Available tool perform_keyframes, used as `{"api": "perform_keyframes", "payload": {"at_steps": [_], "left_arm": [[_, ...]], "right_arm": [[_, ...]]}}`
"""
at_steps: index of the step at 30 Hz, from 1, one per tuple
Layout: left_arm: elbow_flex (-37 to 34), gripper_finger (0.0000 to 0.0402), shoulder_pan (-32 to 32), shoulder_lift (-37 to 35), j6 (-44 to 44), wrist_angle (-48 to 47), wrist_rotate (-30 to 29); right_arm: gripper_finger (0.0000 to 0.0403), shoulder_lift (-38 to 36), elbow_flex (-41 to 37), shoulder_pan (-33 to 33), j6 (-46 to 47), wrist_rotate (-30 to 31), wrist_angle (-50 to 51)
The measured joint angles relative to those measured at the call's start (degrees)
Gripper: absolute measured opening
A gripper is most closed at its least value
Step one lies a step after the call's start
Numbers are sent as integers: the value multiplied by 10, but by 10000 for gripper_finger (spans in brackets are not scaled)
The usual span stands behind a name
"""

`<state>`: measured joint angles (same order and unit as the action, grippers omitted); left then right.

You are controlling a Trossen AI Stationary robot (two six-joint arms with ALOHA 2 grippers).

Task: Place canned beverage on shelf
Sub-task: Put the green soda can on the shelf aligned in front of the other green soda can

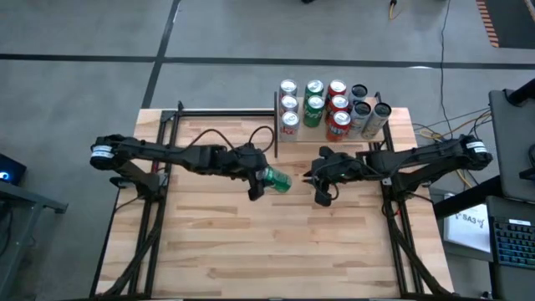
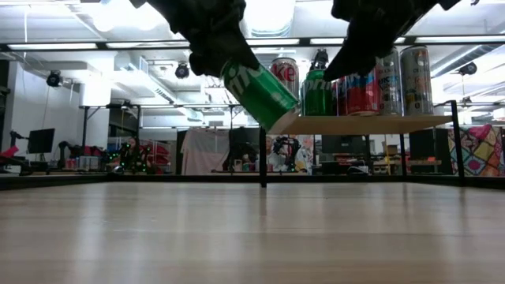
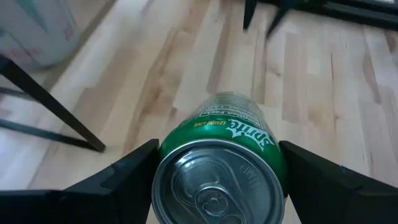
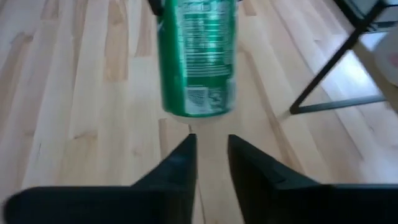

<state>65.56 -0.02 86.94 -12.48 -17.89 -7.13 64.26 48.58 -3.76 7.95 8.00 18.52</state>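
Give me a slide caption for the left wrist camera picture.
Left gripper clamps a green Sprite can by its sides, held above the light striped wooden tabletop.

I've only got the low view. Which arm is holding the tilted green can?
Observer: The left tool holds the green can, out over the table, short of the shelf.
Operator: Is the right tool on it as well?
Observer: No. The right tool is clear of the can, narrowly parted and empty.
Operator: How is the can gripped?
Observer: The left tool's fingers clamp its sides near the lid end, which faces the wrist camera.
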Motion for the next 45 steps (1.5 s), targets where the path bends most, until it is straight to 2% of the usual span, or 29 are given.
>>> {"api": "perform_keyframes", "payload": {"at_steps": [12, 17, 21, 25, 30, 36, 39, 43, 45], "left_arm": [[0, 279, -24, 0, 8, 21, -59], [0, 279, -25, 0, 8, 24, -59], [0, 279, -25, 0, 9, 36, -60], [0, 279, -25, 0, 14, 39, -60], [0, 279, -25, 0, 15, 54, -60], [0, 279, -25, 0, 15, 53, -60], [0, 279, -26, 0, 15, 52, -59], [0, 279, -26, 0, 26, 52, -59], [0, 289, -26, 0, 31, 55, -60]], "right_arm": [[265, 75, 64, -4, -20, -5, 0], [323, 106, 94, -4, -39, -5, 2], [349, 137, 119, -4, -53, -5, 12], [359, 173, 151, -3, -63, 2, 30], [359, 216, 194, -3, -55, 42, 54], [358, 245, 217, -1, -75, 45, 53], [342, 248, 219, 1, -76, 45, 54], [289, 247, 216, 1, -78, 47, 52], [284, 245, 215, 1, -80, 48, 52]]}}
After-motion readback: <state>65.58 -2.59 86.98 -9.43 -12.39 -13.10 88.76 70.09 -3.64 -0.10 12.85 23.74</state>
